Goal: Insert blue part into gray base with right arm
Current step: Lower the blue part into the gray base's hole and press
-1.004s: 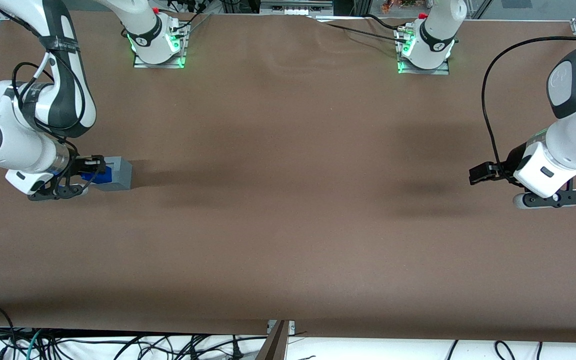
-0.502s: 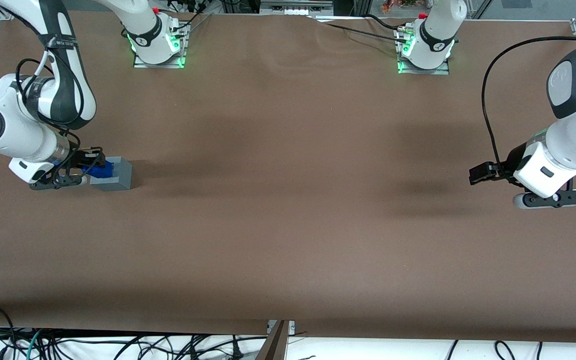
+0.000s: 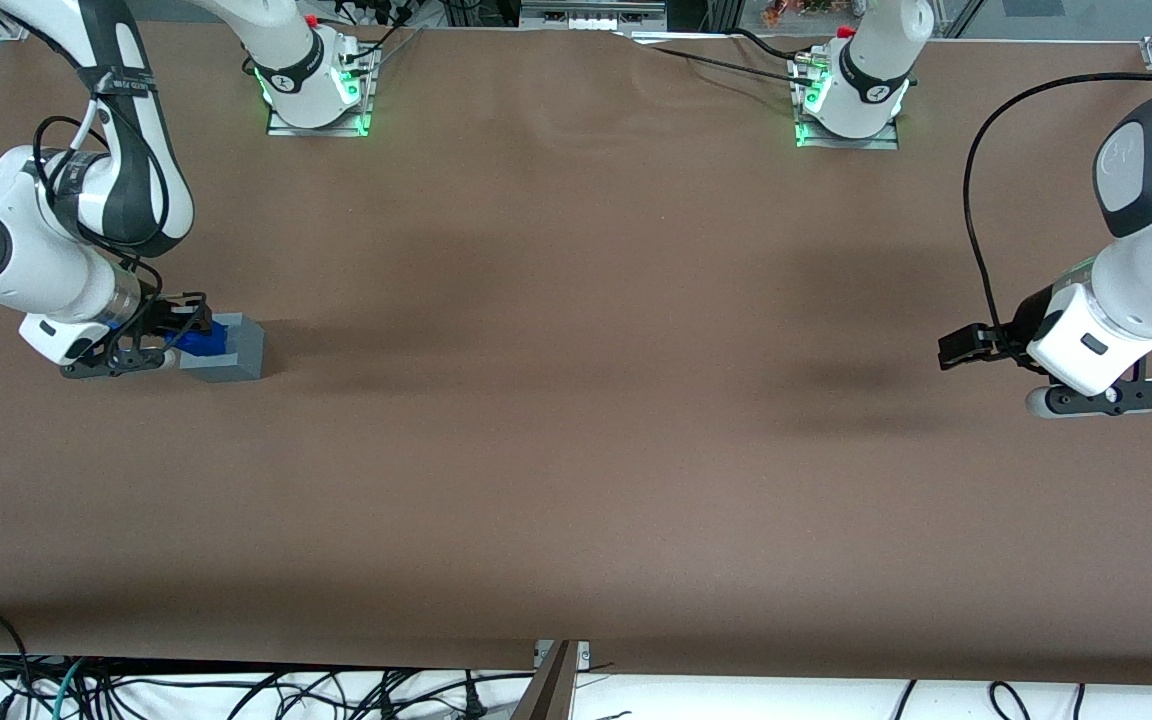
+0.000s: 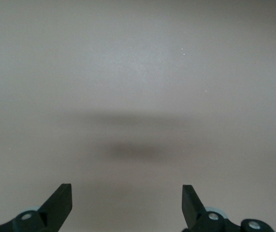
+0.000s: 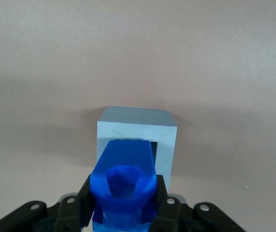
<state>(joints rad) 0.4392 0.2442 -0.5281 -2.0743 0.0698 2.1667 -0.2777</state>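
The right arm (image 3: 46, 250) reaches down over the brown desk (image 3: 576, 450) at the working arm's end, close to that end's edge. Its black gripper (image 3: 176, 328) sits just beside and partly over the gray base (image 3: 231, 352), and its two fingers (image 5: 85, 203) are closed tight against the sides of the blue part (image 5: 123, 186), which fills the narrow gap between them.

In the right wrist view the blue part points from the gripper toward the gray base (image 5: 137, 137), and its leading end overlaps the square recess in the cube's top face. Whether it has gone into the recess or merely hangs over the opening cannot be told. In the front view the blue part (image 3: 204, 340) shows as a small bright patch touching or overlapping the upper face of the gray base on the side toward the gripper.

The gray base rests flat on the desk, about midway between the desk's edge nearest the front camera and the edge where the arm bases (image 3: 316, 85) stand.
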